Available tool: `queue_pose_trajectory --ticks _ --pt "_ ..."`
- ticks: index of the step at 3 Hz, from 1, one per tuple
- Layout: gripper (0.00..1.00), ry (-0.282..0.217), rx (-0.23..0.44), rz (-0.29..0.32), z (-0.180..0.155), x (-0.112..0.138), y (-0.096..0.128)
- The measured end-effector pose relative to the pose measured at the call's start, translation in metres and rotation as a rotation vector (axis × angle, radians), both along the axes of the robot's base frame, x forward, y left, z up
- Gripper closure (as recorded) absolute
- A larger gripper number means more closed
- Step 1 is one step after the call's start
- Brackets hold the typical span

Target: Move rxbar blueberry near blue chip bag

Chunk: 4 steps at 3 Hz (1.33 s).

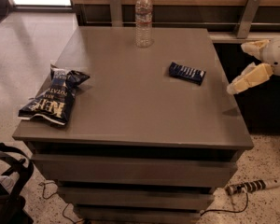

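Observation:
The rxbar blueberry, a small flat navy wrapper with white stripes, lies on the right half of the grey table. The blue chip bag, large, crinkled and navy with pale letters, lies at the table's left edge. My gripper hangs at the right edge of the table, to the right of the bar and apart from it. Its two cream fingers are spread apart and hold nothing.
A clear water bottle stands upright at the back middle of the table. Metal rail posts run behind the table. A power strip lies on the floor at the lower right. A black chair part is at the lower left.

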<state>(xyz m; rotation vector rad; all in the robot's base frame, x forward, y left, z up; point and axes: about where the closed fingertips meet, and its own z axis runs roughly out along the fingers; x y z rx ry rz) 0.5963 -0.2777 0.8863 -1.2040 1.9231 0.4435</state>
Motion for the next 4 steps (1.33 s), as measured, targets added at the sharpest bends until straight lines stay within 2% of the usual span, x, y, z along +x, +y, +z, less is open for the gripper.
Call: queue_pose_trajectory --ticks 2,4 --pt "0.0 -0.006 0.139 0.067 -0.04 0.043 0.022" --pt "0.0 -0.077 0.181 0.069 -0.056 0.067 0.043"
